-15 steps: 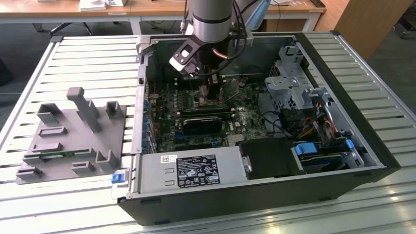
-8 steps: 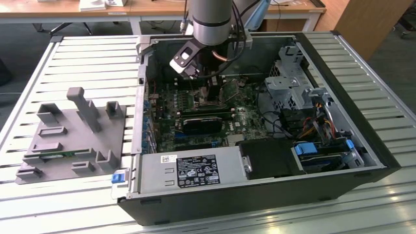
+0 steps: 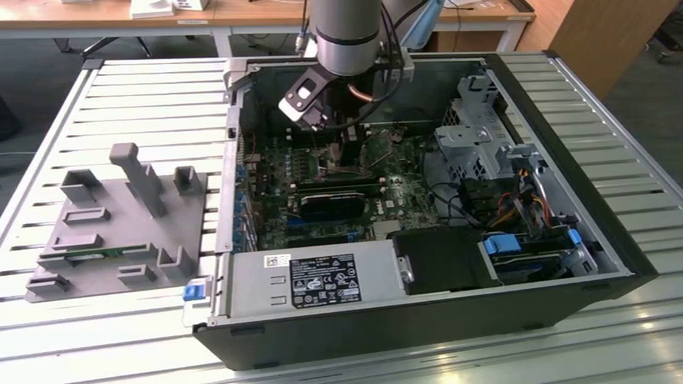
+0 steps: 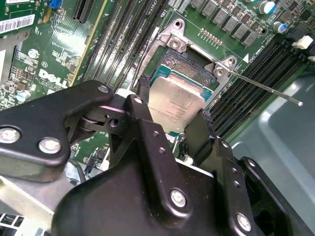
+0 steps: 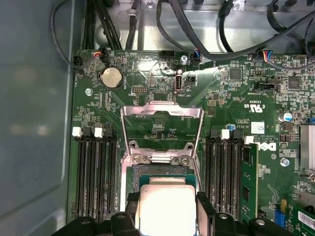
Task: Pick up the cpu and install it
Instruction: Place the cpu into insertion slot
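The cpu (image 4: 177,105) is grasped between the claw's (image 4: 173,98) two black fingers (image 4: 143,88), poised over the open socket (image 5: 165,172) on the green motherboard (image 5: 231,98) — hinged metal frame (image 5: 161,112) flipped up, memory slots (image 5: 96,172) on either side — inside the open computer case (image 3: 373,352) on the slatted counter (image 3: 139,96)

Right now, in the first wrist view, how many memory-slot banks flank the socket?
2. One bank lies by the grey panel, the other bank across the socket. The gripper holding the cpu may hide their ends.
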`<state>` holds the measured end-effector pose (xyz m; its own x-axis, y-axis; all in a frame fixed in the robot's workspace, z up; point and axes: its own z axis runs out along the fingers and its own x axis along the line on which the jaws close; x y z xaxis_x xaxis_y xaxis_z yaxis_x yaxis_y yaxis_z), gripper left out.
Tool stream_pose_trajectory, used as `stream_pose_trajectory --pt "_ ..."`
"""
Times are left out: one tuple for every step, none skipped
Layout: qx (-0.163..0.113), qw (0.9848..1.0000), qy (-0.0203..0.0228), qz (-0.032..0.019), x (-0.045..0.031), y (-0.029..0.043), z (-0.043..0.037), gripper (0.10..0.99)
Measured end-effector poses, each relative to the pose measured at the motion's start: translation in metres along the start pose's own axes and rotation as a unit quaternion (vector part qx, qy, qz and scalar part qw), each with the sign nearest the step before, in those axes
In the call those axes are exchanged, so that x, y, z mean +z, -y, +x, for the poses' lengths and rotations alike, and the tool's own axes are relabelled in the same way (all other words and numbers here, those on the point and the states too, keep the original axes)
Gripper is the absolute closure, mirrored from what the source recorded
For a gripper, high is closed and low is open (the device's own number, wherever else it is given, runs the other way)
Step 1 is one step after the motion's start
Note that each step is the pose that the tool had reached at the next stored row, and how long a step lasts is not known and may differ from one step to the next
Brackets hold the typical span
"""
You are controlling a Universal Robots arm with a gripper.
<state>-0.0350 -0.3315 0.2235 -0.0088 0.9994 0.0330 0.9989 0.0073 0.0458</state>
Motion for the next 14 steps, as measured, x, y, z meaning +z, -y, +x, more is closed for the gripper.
stream_pose_trajectory --pt "0.0 1.0 0.0 0.0 0.0003 0.0 0.0 0.545" --pt "0.0 1.0 0.0 0.0 0.0007 0.0 0.0 0.545" --pt "0.0 1.0 0.0 -0.0001 0.0011 0.0 0.0 0.545" --pt "0.0 1.0 0.0 -0.0001 0.0017 0.0 0.0 0.545" --pt "0.0 1.0 0.0 0.0 0.0025 0.0001 -0.0001 0.545" --pt "0.0 1.0 0.0001 0.0 0.0034 0.0001 -0.0001 0.545" --pt "0.0 1.0 0.0001 0.0 0.0044 0.0001 -0.0002 0.545" --pt "0.0 1.0 0.0 0.0 0.0054 0.0002 -0.0002 0.545" --pt "0.0 1.0 0.0001 0.0 0.0065 0.0002 -0.0002 0.545" --pt "0.0 1.0 0.0001 0.0 0.0078 0.0003 -0.0002 0.545" --pt "0.0 1.0 0.0 0.0 0.0089 0.0003 -0.0001 0.545" --pt "0.0 1.0 0.0 0.0 0.0099 0.0004 0.0 0.545" --pt "0.0 1.0 0.0 -0.0001 0.0107 0.0004 0.0003 0.545" --pt "0.0 1.0 0.0001 0.0 0.0113 0.0004 0.0004 0.545"
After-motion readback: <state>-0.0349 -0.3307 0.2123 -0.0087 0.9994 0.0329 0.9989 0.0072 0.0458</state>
